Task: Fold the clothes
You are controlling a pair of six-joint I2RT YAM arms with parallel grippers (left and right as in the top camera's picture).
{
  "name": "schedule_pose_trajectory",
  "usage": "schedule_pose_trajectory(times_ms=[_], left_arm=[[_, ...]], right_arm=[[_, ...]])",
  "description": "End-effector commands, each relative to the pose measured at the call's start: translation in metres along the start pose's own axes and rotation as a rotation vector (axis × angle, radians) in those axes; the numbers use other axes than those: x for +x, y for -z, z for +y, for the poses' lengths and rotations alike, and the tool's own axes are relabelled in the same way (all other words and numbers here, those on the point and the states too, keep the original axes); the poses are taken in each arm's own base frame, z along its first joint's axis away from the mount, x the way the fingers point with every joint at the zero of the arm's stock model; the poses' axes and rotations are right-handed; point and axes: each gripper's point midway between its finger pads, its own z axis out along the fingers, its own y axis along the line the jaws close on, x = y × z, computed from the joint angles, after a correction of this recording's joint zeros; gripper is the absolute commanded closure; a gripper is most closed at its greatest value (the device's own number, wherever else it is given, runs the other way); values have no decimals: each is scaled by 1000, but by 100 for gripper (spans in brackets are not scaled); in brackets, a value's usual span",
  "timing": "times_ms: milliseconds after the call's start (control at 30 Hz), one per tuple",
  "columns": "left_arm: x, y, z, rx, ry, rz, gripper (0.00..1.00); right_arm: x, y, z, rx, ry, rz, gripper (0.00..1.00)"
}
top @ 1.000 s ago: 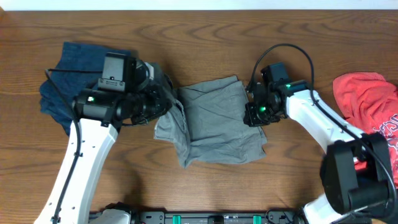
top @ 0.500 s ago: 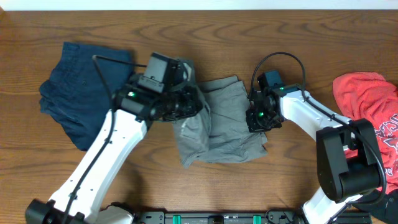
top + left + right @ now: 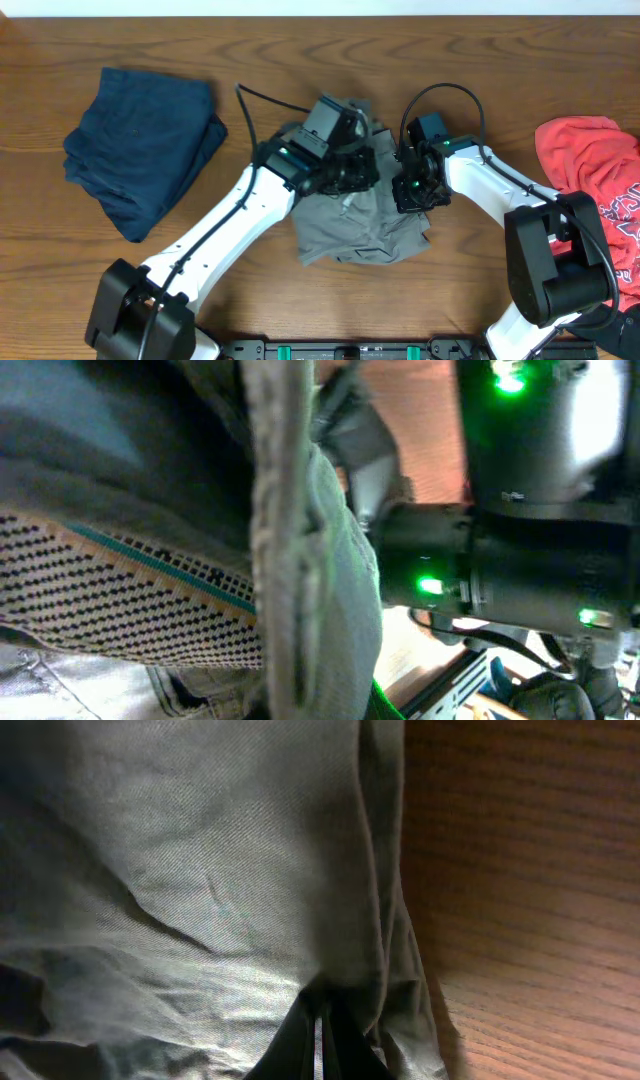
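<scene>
**Overhead view.** The grey shorts (image 3: 362, 222) lie crumpled at the centre of the wooden table (image 3: 300, 60). A folded navy garment (image 3: 140, 145) lies at upper left and a red T-shirt (image 3: 585, 165) at the right edge, both well apart from the work. The left gripper (image 3: 358, 172) stands over the shorts' upper middle with a raised flap of cloth bunched beneath it. The right gripper (image 3: 408, 192) sits at the shorts' right edge, and the two wrists are close together. **Left wrist view.** Cloth hangs directly across the lens, with the dotted, pale inner waistband (image 3: 120, 605) at lower left and a thick folded edge running top to bottom through the middle. The right arm (image 3: 520, 555), lit by green lamps, fills the right side. The fingers are hidden, but the jaws are clenched, and the draped cloth suggests they grasp the shorts. **Right wrist view.** Grey twill fills the left and centre, with bare wood at right. The dark fingertips (image 3: 295, 1045) at bottom centre are pinched on a ridge of the shorts' edge. The step in hand appears to be folding one half across the other. To do it well, the right gripper should hold its edge down against the table. The left should carry its flap fully across, lay edge upon edge, and release only when the cloth is low, taking care that the crowded wrists do not collide.
</scene>
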Motion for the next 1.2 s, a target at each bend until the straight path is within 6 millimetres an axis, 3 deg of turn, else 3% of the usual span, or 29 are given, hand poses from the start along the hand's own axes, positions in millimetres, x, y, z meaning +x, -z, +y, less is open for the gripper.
schedule_pose_trajectory(times_ms=[0,100,200,333,433,533,667,767,900,1000,1167], left_arm=[[-2,-5,-10,2,-2,-15,94],[0,-10,-10,-7,-1,-11,93],[0,-9,-10,-7,-3,-11,60],[-3,-7,-5,-15,-30,-15,48],[-12,-1,8,-34,-60,-29,46],[-32,12,29,-56,-12,-70,47],[-71,37,73,-133,63,-185,47],[-99,55,106,-232,90,-302,46],[-121,63,119,-291,34,-384,46],[-130,53,123,-297,-19,-392,46],[-125,20,156,-362,15,-325,46]], right_arm=[[27,-36,-9,58,-1,112,95],[28,-36,-8,58,-1,114,96],[30,-35,-9,61,-19,122,97],[27,-24,-16,64,-65,128,97],[17,1,-30,94,-126,115,97],[3,40,-51,153,-193,71,97],[-16,99,-58,123,-245,-41,96],[-26,131,-28,-30,-144,-126,94],[-15,147,19,-203,-9,-134,89],[0,140,45,-249,45,-74,89],[27,115,79,-255,151,12,87]])
